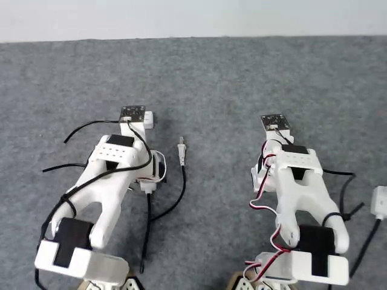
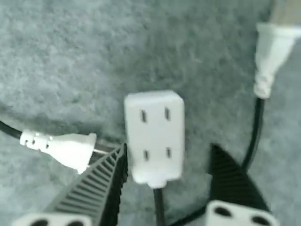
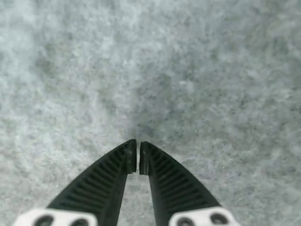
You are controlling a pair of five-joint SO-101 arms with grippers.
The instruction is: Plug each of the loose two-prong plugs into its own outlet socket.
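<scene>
A white outlet block (image 2: pixel 154 136) with two pairs of slots lies on the grey carpet, its black cable running back under my left gripper (image 2: pixel 168 150). That gripper is open, one finger on each side of the block's near end. A loose white two-prong plug (image 2: pixel 66 147) lies beside one finger, prongs towards the block. A second white plug (image 2: pixel 273 52) lies farther off on a black cable. The high view shows a white block (image 1: pixel 181 149) and a white plug (image 1: pixel 148 186) by the left arm. My right gripper (image 3: pixel 138 157) is shut over bare carpet, holding nothing.
A white block (image 1: pixel 380 202) on a black cable lies at the table's right edge, beside the right arm. Black cables (image 1: pixel 175 202) loop over the carpet (image 1: pixel 217 78) around the left arm. A pale wall runs along the back.
</scene>
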